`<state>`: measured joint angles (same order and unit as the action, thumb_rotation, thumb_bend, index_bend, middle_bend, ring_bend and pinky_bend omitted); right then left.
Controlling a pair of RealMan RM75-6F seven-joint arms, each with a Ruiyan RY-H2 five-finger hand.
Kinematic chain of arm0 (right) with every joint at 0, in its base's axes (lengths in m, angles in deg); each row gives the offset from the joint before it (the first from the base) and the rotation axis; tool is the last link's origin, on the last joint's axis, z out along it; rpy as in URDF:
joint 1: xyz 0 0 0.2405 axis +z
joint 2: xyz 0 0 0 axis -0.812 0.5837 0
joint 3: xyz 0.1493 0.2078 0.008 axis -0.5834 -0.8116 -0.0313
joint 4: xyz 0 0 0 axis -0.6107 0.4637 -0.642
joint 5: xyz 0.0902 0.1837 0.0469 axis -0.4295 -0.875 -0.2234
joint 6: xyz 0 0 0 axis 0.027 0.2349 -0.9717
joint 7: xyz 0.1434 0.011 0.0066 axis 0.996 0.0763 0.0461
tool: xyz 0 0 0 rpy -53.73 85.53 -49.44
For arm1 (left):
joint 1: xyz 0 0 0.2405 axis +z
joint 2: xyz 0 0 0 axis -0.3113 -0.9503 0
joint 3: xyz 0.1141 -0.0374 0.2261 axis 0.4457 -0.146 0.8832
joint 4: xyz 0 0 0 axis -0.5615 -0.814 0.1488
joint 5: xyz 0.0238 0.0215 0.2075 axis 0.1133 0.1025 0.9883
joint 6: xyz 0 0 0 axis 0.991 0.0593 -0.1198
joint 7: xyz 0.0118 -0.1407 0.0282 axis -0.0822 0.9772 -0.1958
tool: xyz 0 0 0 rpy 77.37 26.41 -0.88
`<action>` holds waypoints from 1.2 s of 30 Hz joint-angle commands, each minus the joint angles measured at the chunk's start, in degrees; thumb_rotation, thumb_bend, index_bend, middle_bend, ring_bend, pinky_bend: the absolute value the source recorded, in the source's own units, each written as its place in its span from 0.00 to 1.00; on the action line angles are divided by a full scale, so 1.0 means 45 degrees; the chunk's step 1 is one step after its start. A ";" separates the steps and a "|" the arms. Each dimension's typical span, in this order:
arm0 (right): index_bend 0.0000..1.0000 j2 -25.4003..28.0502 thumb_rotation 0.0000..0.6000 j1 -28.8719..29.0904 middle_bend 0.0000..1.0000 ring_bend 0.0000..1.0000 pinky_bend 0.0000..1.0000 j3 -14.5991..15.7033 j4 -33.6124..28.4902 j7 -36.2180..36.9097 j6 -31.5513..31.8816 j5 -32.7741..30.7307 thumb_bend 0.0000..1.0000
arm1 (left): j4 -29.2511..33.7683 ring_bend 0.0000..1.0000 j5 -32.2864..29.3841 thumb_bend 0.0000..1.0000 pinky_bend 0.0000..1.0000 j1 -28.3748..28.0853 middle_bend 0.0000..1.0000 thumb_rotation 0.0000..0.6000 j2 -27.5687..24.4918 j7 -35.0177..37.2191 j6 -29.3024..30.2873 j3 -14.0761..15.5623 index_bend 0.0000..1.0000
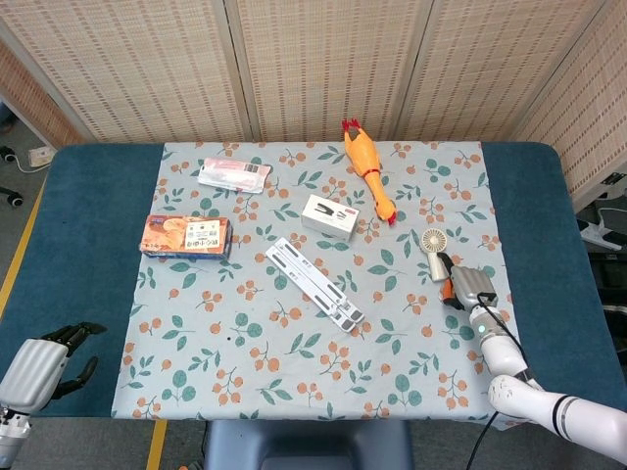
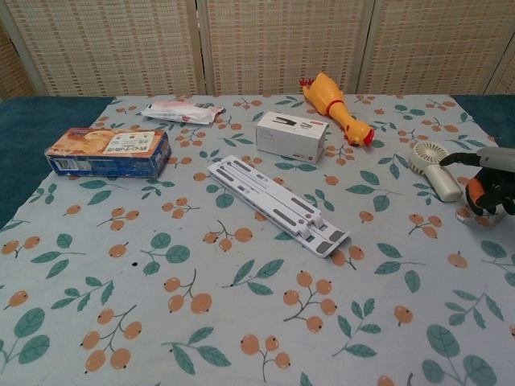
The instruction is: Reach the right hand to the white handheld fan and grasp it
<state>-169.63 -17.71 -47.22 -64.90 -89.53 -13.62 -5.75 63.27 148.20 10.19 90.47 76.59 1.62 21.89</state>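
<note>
One white handheld fan (image 1: 434, 251) lies just beside the right hand (image 1: 467, 287). Further out from that hand sit one rubber chicken (image 1: 367, 167), one small white box (image 1: 328, 216) and one long white folding stand (image 1: 314, 284). Well apart from it, on the far side of the cloth, are one orange carton (image 1: 186, 236) and one pink-and-white packet (image 1: 233, 174). One floral tablecloth (image 1: 294, 372) covers the table, and two robot hands show, the left hand (image 1: 39, 360) farthest from everything.
</note>
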 commanded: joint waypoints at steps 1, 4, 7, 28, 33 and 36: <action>0.02 -0.0007 1.00 -0.0018 0.64 0.57 0.63 0.0037 0.0077 0.0027 -0.0044 -0.0062 0.81 | 0.0002 0.38 0.0015 0.43 0.59 0.0012 0.33 1.00 -0.0007 0.0014 0.0023 0.0007 0.30; 0.02 -0.0033 1.00 -0.0025 0.64 0.57 0.63 0.0055 0.0180 0.0082 -0.0114 -0.0093 0.81 | -0.0001 0.38 0.0015 0.43 0.59 0.0002 0.33 1.00 -0.0004 0.0010 0.0004 0.0005 0.30; 0.02 -0.0078 1.00 -0.0023 0.64 0.57 0.63 0.0067 0.0303 0.0138 -0.0187 -0.0104 0.81 | -0.0004 0.38 0.0008 0.43 0.59 -0.0002 0.33 1.00 0.0004 -0.0001 0.0002 -0.0005 0.30; 0.02 -0.0299 1.00 -0.0079 0.64 0.57 0.63 0.0119 0.0856 0.0438 -0.0462 -0.0131 0.81 | -0.0016 0.38 0.0007 0.43 0.59 0.0019 0.33 1.00 -0.0026 0.0069 0.0063 -0.0024 0.30; 0.02 -0.0286 1.00 -0.0115 0.64 0.57 0.63 0.0103 0.0876 0.0510 -0.0440 -0.0061 0.81 | -0.0022 0.38 0.0024 0.43 0.59 0.0017 0.33 1.00 -0.0031 0.0099 0.0065 -0.0018 0.30; 0.02 -0.0190 1.00 -0.0171 0.64 0.57 0.63 0.0072 0.0749 0.0599 -0.0359 0.0078 0.81 | -0.0033 0.38 0.0020 0.43 0.59 0.0006 0.33 1.00 -0.0021 0.0098 0.0038 -0.0017 0.30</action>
<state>-170.57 -18.41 -46.85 -61.43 -86.93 -15.32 -5.51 63.12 148.28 10.21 90.38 77.03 1.79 21.81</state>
